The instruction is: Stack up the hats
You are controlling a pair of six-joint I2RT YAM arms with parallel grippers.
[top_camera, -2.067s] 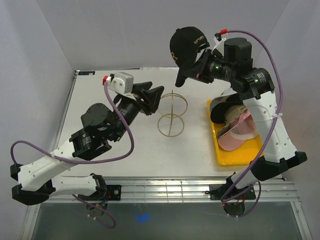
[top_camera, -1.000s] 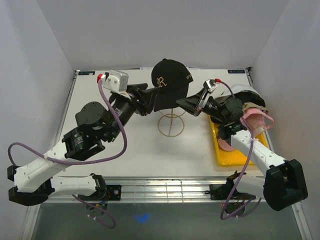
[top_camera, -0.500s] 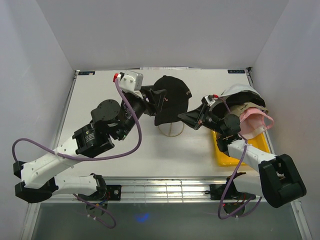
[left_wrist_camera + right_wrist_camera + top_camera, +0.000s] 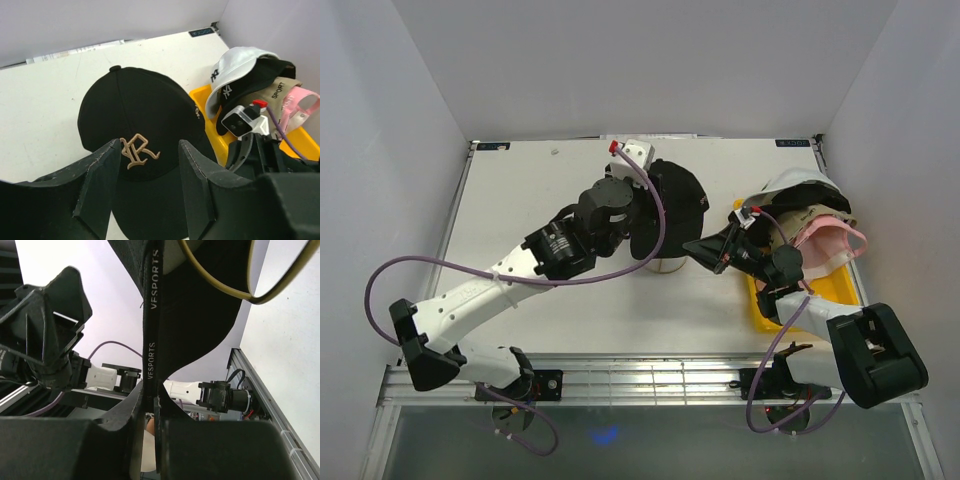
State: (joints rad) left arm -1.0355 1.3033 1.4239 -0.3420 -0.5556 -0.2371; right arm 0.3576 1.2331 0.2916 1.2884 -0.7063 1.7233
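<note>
1. Logging progress: the black cap point(image 4: 135, 115), the one with the gold R logo, sits over the gold wire stand point(image 4: 235, 295) mid-table. I judge that as the first hat of the stack, nearly seated.
2. My right gripper point(image 4: 150, 396) is clamped on that cap's lower edge. The printed inner band is pinched flat between the fingers, so I don't count the placement as finished.
3. My left gripper point(image 4: 149, 145) hovers just over the cap's brim side with its jaws apart, holding nothing. I cannot tell whether the fingers touch the fabric.
4. Four hats are left, all piled at the right on the yellow tray point(image 4: 200, 107). They are the white NY cap point(image 4: 240, 57), the black NY cap point(image 4: 227, 92), the tan cap point(image 4: 282, 87) and the pink cap point(image 4: 300, 102). They overlap loosely, with the white one on top.
5. Around the stand I see only bare white table point(image 4: 520, 200) and enclosure walls.
6. In the way: both arms crowd the stand. The left arm crosses above the cap and hides its left part in the top view. The right wrist sits between stand and tray, right against the pile.
7. My guess is that the right has to let go and back off before the next pick.
</note>
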